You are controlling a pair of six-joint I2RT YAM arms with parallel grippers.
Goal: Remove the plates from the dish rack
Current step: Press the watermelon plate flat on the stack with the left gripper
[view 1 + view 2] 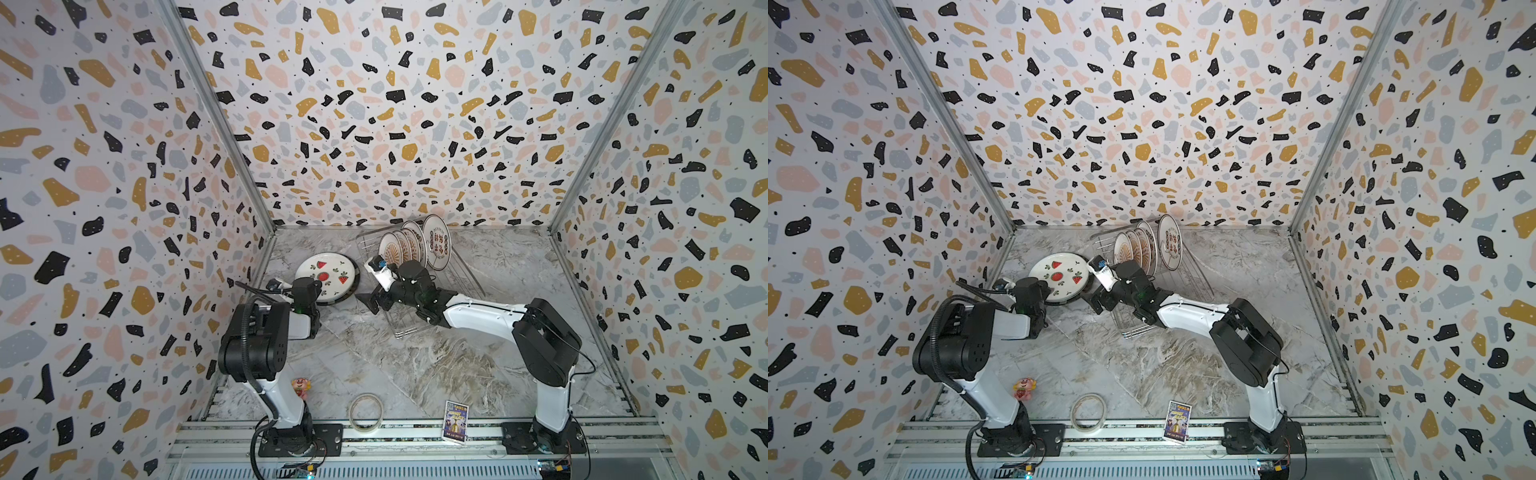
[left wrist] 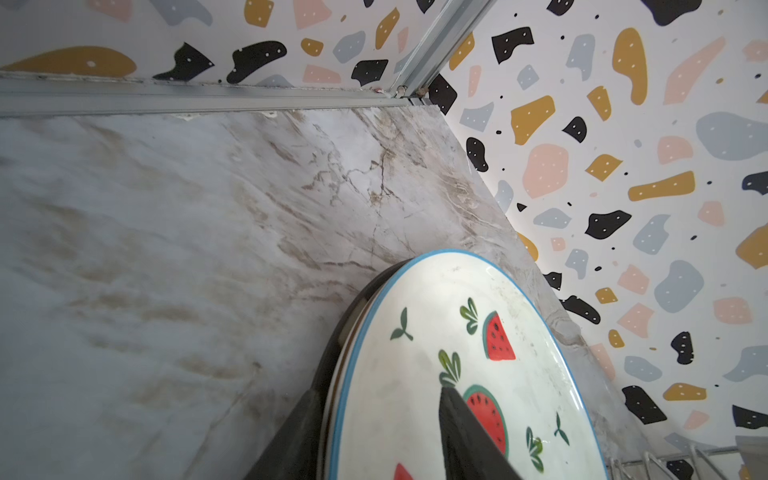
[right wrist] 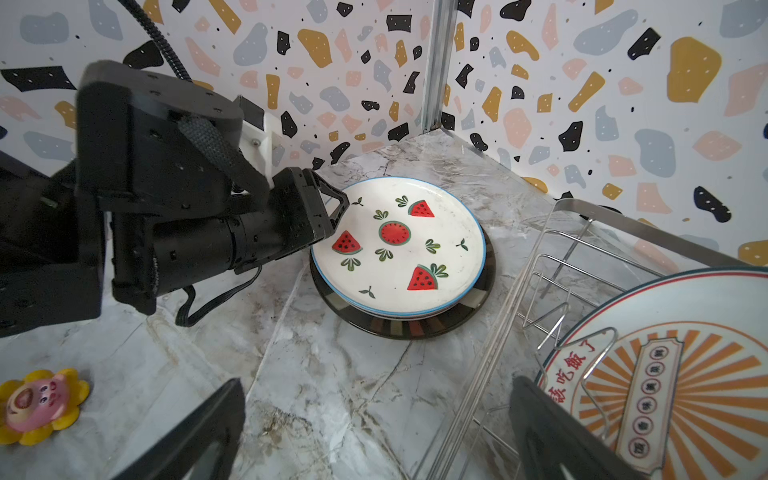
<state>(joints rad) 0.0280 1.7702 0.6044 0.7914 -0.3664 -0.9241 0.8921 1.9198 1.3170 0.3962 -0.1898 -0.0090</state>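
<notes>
Left gripper (image 2: 380,392): in the left wrist view, at lower centre of the frame, its two black fingers straddle the rim of a round, white, glazed ceramic watermelon plate (image 2: 419,291) with a thin blue edge. One finger lies over the face and one lies outside the rim. Whether they clamp the rim or merely bracket it cannot be told. The plate lies flat near the corner of the grey, veined, marble-pattern tabletop (image 2: 166,249), probably so the unloaded pile stays clear of the working area.

Right wrist view: the right gripper (image 3: 376,382) is spread wide and empty, with its fingers at lower left and lower right. At centre frame the watermelon plate tops a stack. The base is a wider, dark, glossy striped plate (image 3: 399,330), which should give a steady footing. At right is the silver wire dish rack (image 3: 602,210), made of thin smooth bars with looped prongs. It holds a white sunburst plate (image 3: 706,374) with orange rays on edge, and the prongs keep it upright. The lower-right finger sits just beside this plate's rim, so it is likely the next pick.

Top views: in both, the dish rack sits at upper centre with the stack to its left. A row of plates stands on edge inside, and the rearmost is a white character plate (image 1: 436,247) printed in red and black.
</notes>
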